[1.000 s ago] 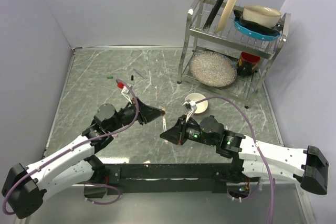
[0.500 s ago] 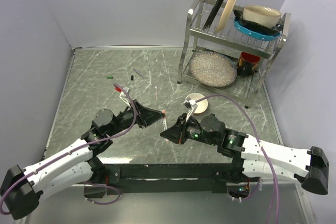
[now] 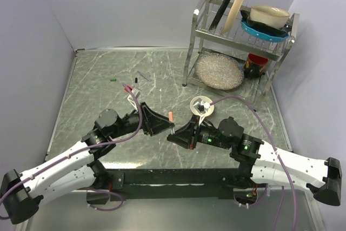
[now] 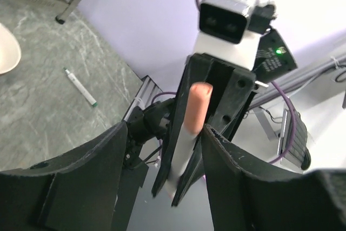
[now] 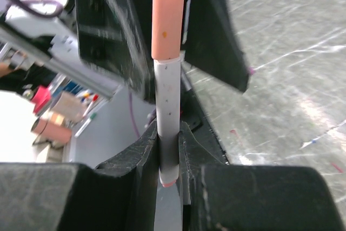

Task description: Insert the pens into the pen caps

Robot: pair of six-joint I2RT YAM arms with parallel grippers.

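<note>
Three pens show. One stands in the right hand, a white-barrelled pen held upright in the right wrist view. A second, white with green ends, lies flat on the tabletop near the white bowl. The third is a thin purplish pen, far back on the tabletop.

Three caps show too. A pink cap sits on the top end of the held pen. A green cap and a black cap lie loose near the purplish pen, apart from each other.

The held pen has a speckled white barrel, and its pink cap is a smooth rounded tube slightly wider than the barrel, meeting it at a clean seam. A pinkish tip pokes out below the right hand's fingers. That hand is clamped tight on the barrel's lower part.

The left hand faces the right one over the near middle of the tabletop. Its jaws are spread apart and hold nothing. In the left wrist view its two dark fingers stand either side of the capped pen with a gap on the left side only.

One dish rack stands at the far right, holding plates and bowls.
</note>
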